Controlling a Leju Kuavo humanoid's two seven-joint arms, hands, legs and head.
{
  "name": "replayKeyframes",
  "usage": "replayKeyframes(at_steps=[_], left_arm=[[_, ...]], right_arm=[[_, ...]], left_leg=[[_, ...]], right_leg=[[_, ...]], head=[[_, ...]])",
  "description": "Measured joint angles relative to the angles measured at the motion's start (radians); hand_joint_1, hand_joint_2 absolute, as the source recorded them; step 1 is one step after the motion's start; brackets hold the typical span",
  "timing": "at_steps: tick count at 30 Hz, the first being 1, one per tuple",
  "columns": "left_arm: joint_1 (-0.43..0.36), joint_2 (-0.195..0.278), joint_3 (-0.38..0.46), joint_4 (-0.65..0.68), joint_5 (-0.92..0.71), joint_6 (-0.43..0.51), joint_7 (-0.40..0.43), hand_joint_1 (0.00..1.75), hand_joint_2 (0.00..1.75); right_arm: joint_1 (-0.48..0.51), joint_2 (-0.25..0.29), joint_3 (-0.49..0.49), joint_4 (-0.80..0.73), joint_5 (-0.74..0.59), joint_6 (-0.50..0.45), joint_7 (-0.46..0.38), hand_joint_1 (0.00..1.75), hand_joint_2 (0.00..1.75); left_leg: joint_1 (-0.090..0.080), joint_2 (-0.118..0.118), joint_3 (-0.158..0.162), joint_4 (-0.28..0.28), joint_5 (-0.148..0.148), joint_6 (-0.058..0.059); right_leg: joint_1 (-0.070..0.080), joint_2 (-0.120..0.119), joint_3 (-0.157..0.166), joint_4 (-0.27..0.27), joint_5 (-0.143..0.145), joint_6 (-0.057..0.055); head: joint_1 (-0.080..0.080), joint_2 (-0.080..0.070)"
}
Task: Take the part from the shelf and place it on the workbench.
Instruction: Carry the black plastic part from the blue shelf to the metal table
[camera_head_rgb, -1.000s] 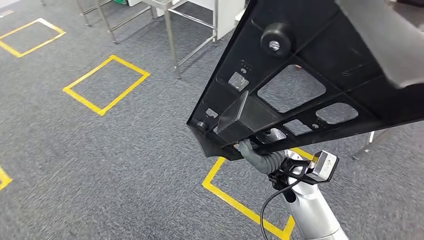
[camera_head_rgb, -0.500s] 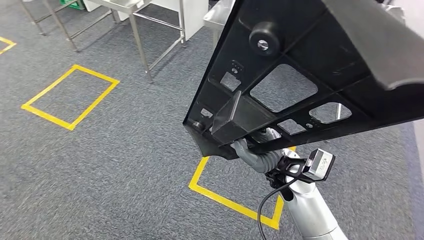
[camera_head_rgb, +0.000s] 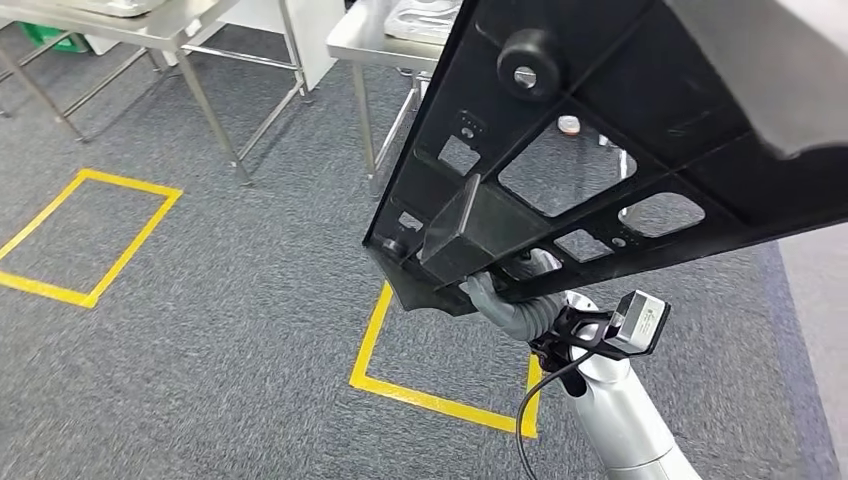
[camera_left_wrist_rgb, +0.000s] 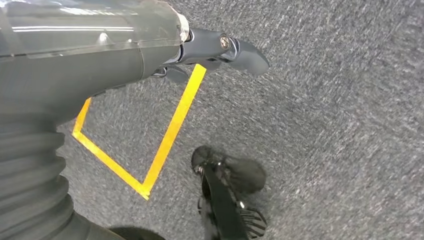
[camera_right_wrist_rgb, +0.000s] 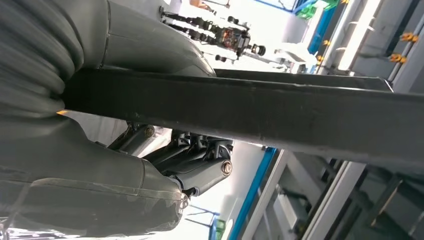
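Overhead, the black part (camera_head_rgb: 600, 130) is held tilted above the grey carpet (camera_head_rgb: 200, 330), its lower edge gripped by the right hand (camera_head_rgb: 510, 300), whose fingers (camera_right_wrist_rgb: 195, 150) are curled under it. The left hand (camera_left_wrist_rgb: 125, 45) holds nothing, fingers apart.
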Motion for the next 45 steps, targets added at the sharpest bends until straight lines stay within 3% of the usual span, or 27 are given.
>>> replayKeyframes(at_steps=[1,2,4,6,7,9,11,13,15,16,18,20,22,24,26,29,31,35,37,38,41,42,43,45], left_arm=[[0.002,0.000,0.001,0.000,-0.001,-0.001,0.002,0.00,1.75],[0.003,0.000,0.002,0.000,-0.002,-0.001,0.003,0.00,1.75],[0.003,0.000,0.005,0.000,-0.003,-0.003,0.004,0.00,1.75],[0.003,0.001,0.008,0.000,-0.003,-0.006,0.004,0.00,1.75],[0.002,0.001,0.009,0.000,-0.003,-0.007,0.004,0.00,1.75],[-0.002,0.000,0.011,0.000,-0.004,-0.009,0.002,0.00,1.75],[-0.005,0.000,0.012,0.000,-0.005,-0.009,0.002,0.00,1.75],[-0.004,-0.001,0.012,0.000,-0.006,-0.011,0.003,0.00,1.75],[-0.001,-0.001,0.013,0.000,-0.007,-0.013,0.005,0.00,1.75],[0.000,-0.001,0.013,0.000,-0.007,-0.015,0.006,0.00,1.75],[0.000,-0.001,0.013,0.000,-0.007,-0.018,0.008,0.00,1.75],[-0.002,-0.001,0.013,0.000,-0.008,-0.024,0.008,0.00,1.75],[-0.006,-0.001,0.014,0.000,-0.008,-0.033,0.010,0.00,1.75],[-0.009,-0.001,0.015,0.000,-0.006,-0.043,0.014,0.00,1.75],[-0.010,0.000,0.017,0.000,-0.005,-0.051,0.017,0.00,1.75],[-0.006,0.001,0.021,0.000,-0.005,-0.057,0.018,0.00,1.75],[-0.004,0.002,0.022,0.000,-0.004,-0.058,0.018,0.00,1.75],[-0.003,0.002,0.022,0.000,-0.004,-0.058,0.018,0.00,1.75],[0.000,0.002,0.022,0.000,-0.004,-0.059,0.019,0.00,1.75],[0.002,0.002,0.022,0.000,-0.004,-0.060,0.019,0.00,1.75],[0.001,0.005,0.023,0.000,-0.004,-0.062,0.019,0.00,1.75],[0.000,0.006,0.023,0.000,-0.004,-0.063,0.019,0.00,1.75],[0.000,0.006,0.024,0.000,-0.005,-0.065,0.018,0.00,1.75],[0.000,0.006,0.024,0.000,-0.007,-0.071,0.017,0.00,1.75]], right_arm=[[0.003,0.000,0.000,0.003,0.000,0.000,-0.002,1.75,1.75],[0.006,0.000,0.000,0.006,-0.001,0.000,-0.004,1.75,1.75],[0.008,0.000,0.000,0.009,-0.002,0.000,-0.008,1.75,1.75],[0.008,0.000,0.000,0.010,-0.002,0.001,-0.011,1.75,1.75],[0.009,0.000,0.000,0.011,-0.003,0.002,-0.012,1.75,1.75],[0.013,0.000,0.000,0.014,-0.003,0.003,-0.015,1.75,1.75],[0.014,0.000,-0.001,0.015,-0.003,0.002,-0.019,1.75,1.75],[0.013,0.000,-0.002,0.017,-0.002,0.002,-0.022,1.75,1.75],[0.013,0.001,0.000,0.022,-0.002,0.003,-0.024,1.75,1.75],[0.014,0.002,0.000,0.025,-0.002,0.004,-0.024,1.75,1.75],[0.014,0.003,0.000,0.031,-0.001,0.008,-0.025,1.75,1.75],[0.012,0.003,0.000,0.033,-0.001,0.012,-0.027,1.75,1.75],[0.010,0.003,0.000,0.034,-0.001,0.015,-0.030,1.75,1.75],[0.009,0.003,-0.001,0.034,0.001,0.015,-0.035,1.75,1.75],[0.009,0.003,-0.002,0.033,0.003,0.015,-0.039,1.75,1.75],[0.005,0.005,-0.003,0.034,0.004,0.015,-0.042,1.75,1.75],[0.005,0.006,-0.003,0.034,0.004,0.015,-0.042,1.75,1.75],[0.006,0.006,-0.003,0.034,0.004,0.015,-0.042,1.75,1.75],[0.007,0.006,-0.003,0.034,0.004,0.015,-0.042,1.75,1.75],[0.008,0.006,-0.003,0.034,0.004,0.015,-0.042,1.75,1.75],[0.008,0.006,-0.003,0.034,0.004,0.015,-0.042,1.75,1.75],[0.008,0.006,-0.003,0.034,0.004,0.015,-0.042,1.75,1.75],[0.007,0.006,-0.003,0.034,0.004,0.015,-0.042,1.75,1.75],[0.003,0.006,-0.004,0.034,0.005,0.014,-0.044,1.75,1.75]], left_leg=[[0.000,-0.002,-0.012,0.014,0.009,0.001],[0.000,-0.004,-0.005,-0.014,0.037,0.003],[0.001,-0.035,0.051,-0.152,0.115,0.011],[0.002,-0.073,0.095,-0.255,0.152,0.019],[0.001,-0.081,0.102,-0.270,0.151,0.023],[0.000,-0.063,0.106,-0.276,0.152,0.033],[0.003,-0.042,0.111,-0.285,0.157,0.044],[0.003,-0.020,0.115,-0.290,0.158,0.053],[0.001,0.003,0.115,-0.289,0.155,0.056],[0.000,0.015,0.115,-0.289,0.153,0.056],[0.000,0.032,0.118,-0.287,0.149,0.053],[-0.002,0.043,0.123,-0.286,0.143,0.045],[-0.004,0.051,0.127,-0.285,0.139,0.035],[-0.005,0.055,0.130,-0.286,0.137,0.023],[-0.003,0.043,0.127,-0.270,0.123,0.012],[-0.001,0.008,0.058,-0.120,0.040,0.003],[0.000,0.001,0.017,-0.038,0.005,0.001],[0.000,0.000,0.008,-0.021,0.000,0.001],[0.000,0.000,-0.007,-0.003,0.014,0.002],[-0.001,-0.001,0.001,-0.029,0.042,0.005],[-0.009,-0.007,0.096,-0.249,0.135,0.038],[-0.010,-0.009,0.119,-0.292,0.142,0.049],[-0.009,-0.008,0.126,-0.296,0.141,0.055],[-0.007,-0.006,0.140,-0.299,0.136,0.064]], right_leg=[[0.001,0.014,0.001,0.001,0.000,0.000],[0.001,0.027,0.002,0.001,-0.001,0.001],[0.000,0.054,0.005,0.004,-0.004,0.005],[0.000,0.075,0.002,0.009,-0.005,0.014],[-0.002,0.085,0.000,0.009,-0.005,0.020],[-0.004,0.101,-0.004,0.006,-0.002,0.034],[-0.001,0.067,-0.015,0.027,-0.017,0.043],[0.001,0.006,-0.062,0.123,-0.068,0.049],[-0.003,-0.017,-0.126,0.244,-0.115,0.053],[-0.004,-0.020,-0.141,0.271,-0.116,0.055],[-0.006,-0.025,-0.115,0.217,-0.071,0.053],[-0.003,-0.038,-0.042,0.082,-0.018,0.046],[0.002,-0.044,-0.003,0.008,-0.001,0.037],[0.005,-0.038,-0.003,0.004,-0.003,0.027],[0.001,-0.033,0.002,-0.001,-0.002,0.016],[-0.001,-0.029,0.007,-0.006,-0.002,0.002],[0.000,-0.026,0.006,-0.005,-0.004,-0.001],[0.000,-0.024,0.006,-0.005,-0.005,-0.002],[0.002,-0.018,0.009,-0.005,-0.008,-0.002],[0.003,-0.013,0.012,-0.005,-0.010,-0.002],[0.007,0.001,0.026,0.003,-0.018,0.020],[0.007,0.001,0.027,0.011,-0.020,0.030],[0.006,-0.003,0.022,0.027,-0.024,0.035],[0.002,-0.013,-0.019,0.105,-0.060,0.044]], head=[[0.000,0.000],[0.000,0.000],[0.000,0.000],[0.000,0.000],[0.000,0.000],[0.000,0.000],[0.000,0.000],[0.000,0.000],[0.000,0.000],[0.000,0.000],[0.000,0.000],[0.000,0.000],[0.000,0.000],[0.000,0.000],[0.000,0.000],[0.000,0.000],[0.000,0.000],[0.000,0.000],[0.000,0.000],[0.000,0.000],[0.000,0.000],[0.000,0.000],[0.000,0.000],[0.000,0.000]])
